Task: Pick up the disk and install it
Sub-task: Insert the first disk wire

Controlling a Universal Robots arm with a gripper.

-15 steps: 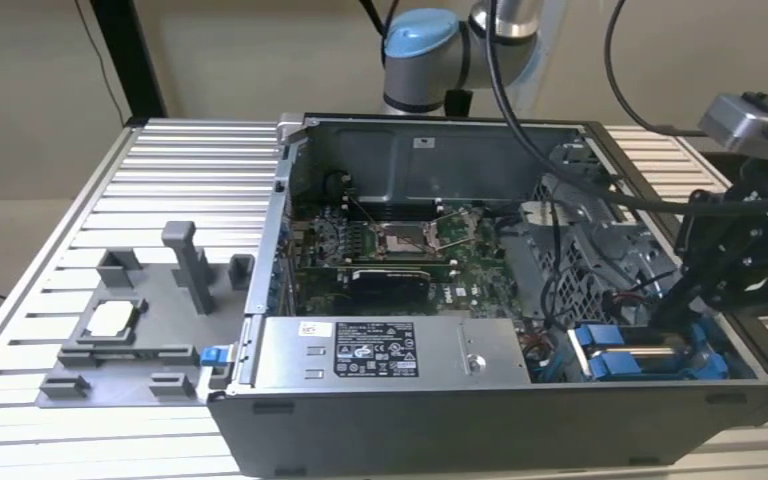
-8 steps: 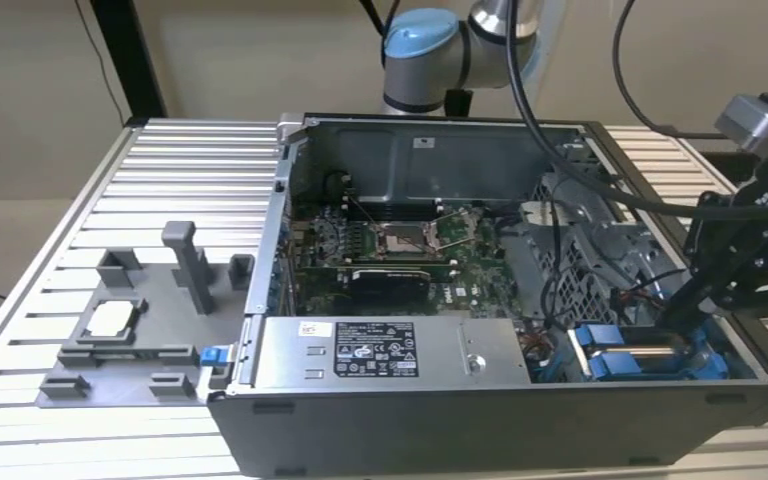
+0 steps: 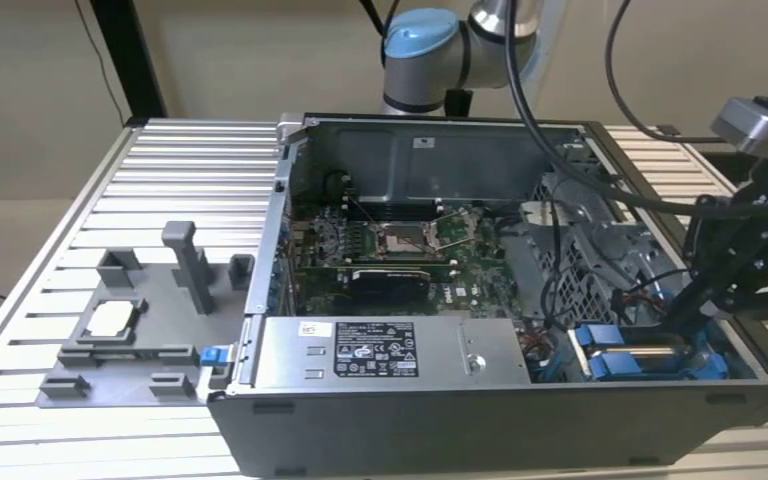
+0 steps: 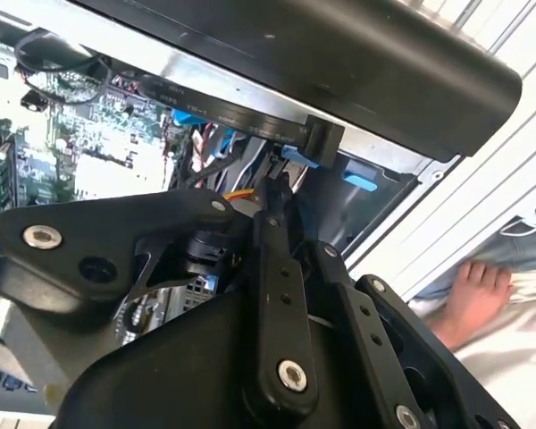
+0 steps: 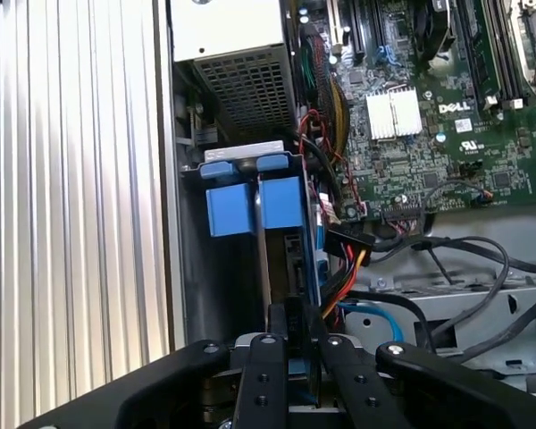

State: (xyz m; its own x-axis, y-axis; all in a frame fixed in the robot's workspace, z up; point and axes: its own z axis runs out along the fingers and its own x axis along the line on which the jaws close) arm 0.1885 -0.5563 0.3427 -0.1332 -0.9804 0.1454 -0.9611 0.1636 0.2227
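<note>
The disk [image 3: 640, 362] sits low in the drive bay at the corner of the open computer case [image 3: 491, 425], on the exterior view's right, silver with blue bracket parts around it. In the first wrist view the disk [image 5: 264, 250] stands edge-on, a thin silver edge between blue bracket blocks, running down into my fingers. My gripper [image 3: 662, 325] reaches down into that bay, and its fingertips [image 5: 291, 323] are shut on the disk's near edge. The second wrist view shows the gripper [image 4: 281, 192] tips close to a blue bracket tab under the case's dark rim.
A grey power supply box [image 3: 384, 348] with a white label lies beside the bay, the motherboard [image 3: 398, 250] behind it. Red, orange and black cables [image 5: 348, 268] crowd the bay's side. A grey tray [image 3: 57, 385] holding a small square chip [image 3: 113, 318] stands on the exterior view's left. A person's hand [image 4: 473, 295] rests beyond the table edge.
</note>
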